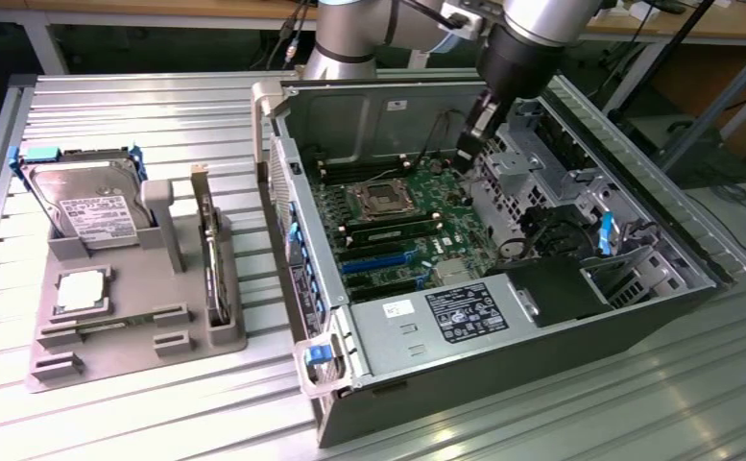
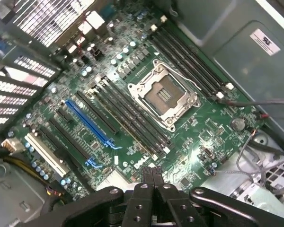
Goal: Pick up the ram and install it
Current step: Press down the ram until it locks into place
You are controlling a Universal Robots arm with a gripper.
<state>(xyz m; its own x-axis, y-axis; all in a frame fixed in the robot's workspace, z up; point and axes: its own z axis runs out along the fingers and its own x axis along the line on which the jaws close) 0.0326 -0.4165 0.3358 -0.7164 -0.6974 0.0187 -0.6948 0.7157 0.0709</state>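
RAM (image 1: 206,252) stands on edge in the grey holder tray (image 1: 127,357) beside the hard drive (image 1: 95,206), well apart from the gripper (image 2: 152,172), whose fingers are pressed together on nothing above the motherboard (image 2: 132,118). Descending here risks striking the board. The wrist view reveals the empty memory slots (image 2: 128,116); the exterior view shows the tray.

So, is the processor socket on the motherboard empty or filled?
Empty: the processor socket shows its bare contact field inside the metal frame, with no chip seated.
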